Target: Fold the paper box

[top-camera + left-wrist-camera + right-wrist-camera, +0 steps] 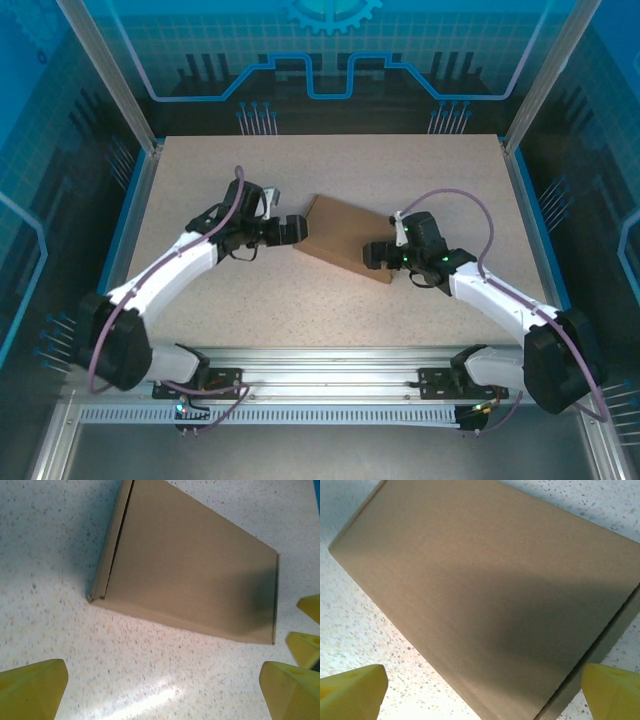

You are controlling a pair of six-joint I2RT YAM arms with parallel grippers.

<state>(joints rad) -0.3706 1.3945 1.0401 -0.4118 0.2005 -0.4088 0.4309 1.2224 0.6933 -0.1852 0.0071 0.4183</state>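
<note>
The paper box (345,235) lies closed and flat on the speckled table, a shallow brown cardboard box with its lid down. In the left wrist view the paper box (195,570) shows a narrow seam along its left side. My left gripper (296,230) sits just off the box's left edge, open, its yellow fingertips (31,690) wide apart over bare table and touching nothing. My right gripper (369,255) is at the box's near right corner, open, its fingertips (612,692) spread to either side of the box (485,595) edge.
The table (250,300) is bordered by a blue rim (135,215) and aluminium posts (110,75). A metal rail (330,370) carries both arm bases along the near edge. The right gripper's yellow fingers (306,647) show at the right edge of the left wrist view.
</note>
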